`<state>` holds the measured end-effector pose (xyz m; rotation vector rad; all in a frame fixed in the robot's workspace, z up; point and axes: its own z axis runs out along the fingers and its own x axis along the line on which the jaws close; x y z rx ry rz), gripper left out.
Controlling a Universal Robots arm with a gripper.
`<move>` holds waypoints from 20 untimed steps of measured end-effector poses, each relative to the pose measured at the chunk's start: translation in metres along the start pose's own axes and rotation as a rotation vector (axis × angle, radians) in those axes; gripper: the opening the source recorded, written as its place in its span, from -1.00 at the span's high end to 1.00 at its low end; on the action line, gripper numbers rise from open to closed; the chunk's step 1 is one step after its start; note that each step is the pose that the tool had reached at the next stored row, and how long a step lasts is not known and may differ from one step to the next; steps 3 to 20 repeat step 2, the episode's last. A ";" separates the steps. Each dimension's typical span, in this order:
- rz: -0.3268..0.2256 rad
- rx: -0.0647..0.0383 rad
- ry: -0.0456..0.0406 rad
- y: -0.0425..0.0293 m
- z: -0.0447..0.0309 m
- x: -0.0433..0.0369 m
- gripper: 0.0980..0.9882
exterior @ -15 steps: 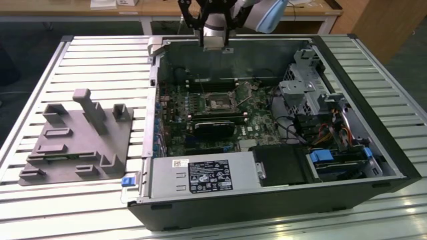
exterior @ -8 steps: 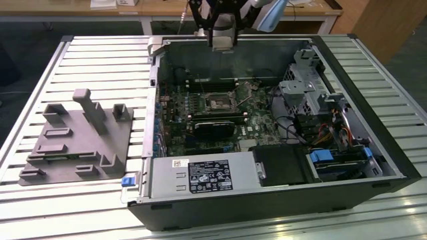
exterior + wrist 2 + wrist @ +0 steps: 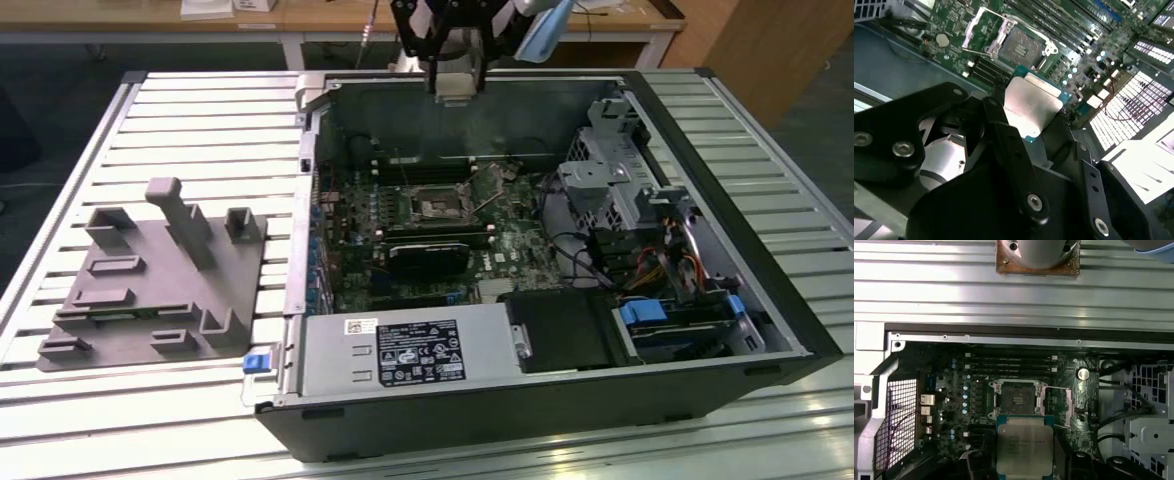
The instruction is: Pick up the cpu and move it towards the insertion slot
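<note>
The gripper [image 3: 1026, 127], black and close to the lens in the second wrist view, is pinched on the cpu [image 3: 1033, 106]; one finger [image 3: 1004, 135] lies along one edge of the chip, and a dark finger appears to bear on the opposite edge; the chip rides silver face outward, green border showing, clear of the board.

In the first wrist view the cpu [image 3: 1024, 446] hangs just short of the slot [image 3: 1018, 398]; the slot lies open, its metal frame swung aside toward the coin cell [image 3: 1083, 373]; the two are near but apart.

From the exterior view the gripper [image 3: 454, 85] hangs over the far wall of the case [image 3: 534, 420], above the board and well clear of the slot [image 3: 437, 208].

Step in hand, by my judgement: pickup done, carry under way. The remaining approach calls for the chip to be squared over the socket and kept level, with its edges parallel to the frame.

Surroundings: the grey tray [image 3: 147, 290] stands on the table at the exterior view's left, outside the case; a black block [image 3: 430, 252] sits just beside the slot on the near side; memory slots [image 3: 1011, 361] run along its far side; the drive cage [image 3: 607, 175] and cables crowd the exterior view's right. The raised frame and the case wall are the likeliest obstructions.
</note>
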<state>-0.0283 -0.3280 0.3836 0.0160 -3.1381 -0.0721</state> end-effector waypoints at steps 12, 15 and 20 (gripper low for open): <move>0.000 0.000 0.0000 0.0000 0.0000 -0.0001 0.00; 0.000 0.000 0.0000 0.0000 0.0000 -0.0001 0.00; 0.000 0.000 0.0000 0.0000 0.0000 -0.0001 0.00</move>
